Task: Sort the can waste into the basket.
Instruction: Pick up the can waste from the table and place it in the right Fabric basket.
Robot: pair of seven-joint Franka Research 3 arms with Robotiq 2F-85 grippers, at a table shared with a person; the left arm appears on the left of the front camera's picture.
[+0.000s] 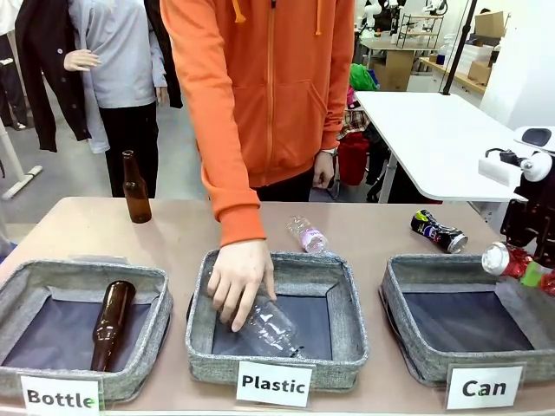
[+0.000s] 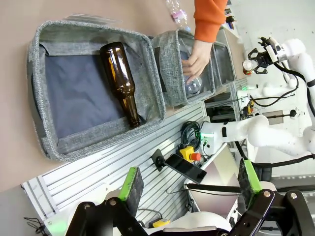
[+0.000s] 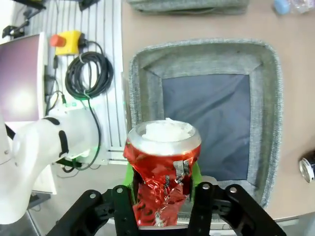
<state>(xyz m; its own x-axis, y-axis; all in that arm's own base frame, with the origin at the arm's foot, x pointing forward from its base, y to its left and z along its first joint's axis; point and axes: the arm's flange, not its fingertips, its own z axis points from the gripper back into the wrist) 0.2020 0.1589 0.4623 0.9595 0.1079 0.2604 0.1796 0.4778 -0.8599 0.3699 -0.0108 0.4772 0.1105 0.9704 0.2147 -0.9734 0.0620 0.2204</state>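
Right gripper (image 1: 531,270) clenched on red can (image 1: 506,258), held in the air over the edge of the Can basket (image 1: 414,362).

Red can (image 3: 164,162) is badly crumpled: dented red wall with bits of print, silver rim, pale end facing my wrist camera. My right gripper (image 3: 161,184) has its green pads pressed on both sides of the can. Can basket (image 3: 268,69) lies below, grey woven wall, dark lining, nothing in it. Black can (image 1: 439,231) lies on its side on the desk (image 1: 364,227), just past the basket's far rim, with colourful print and a silver end. My left gripper (image 2: 189,186) is released, fingers spread, holding nothing. Person's hand (image 1: 239,282) rests on a clear bottle (image 1: 270,328) in the Plastic basket (image 1: 347,286).
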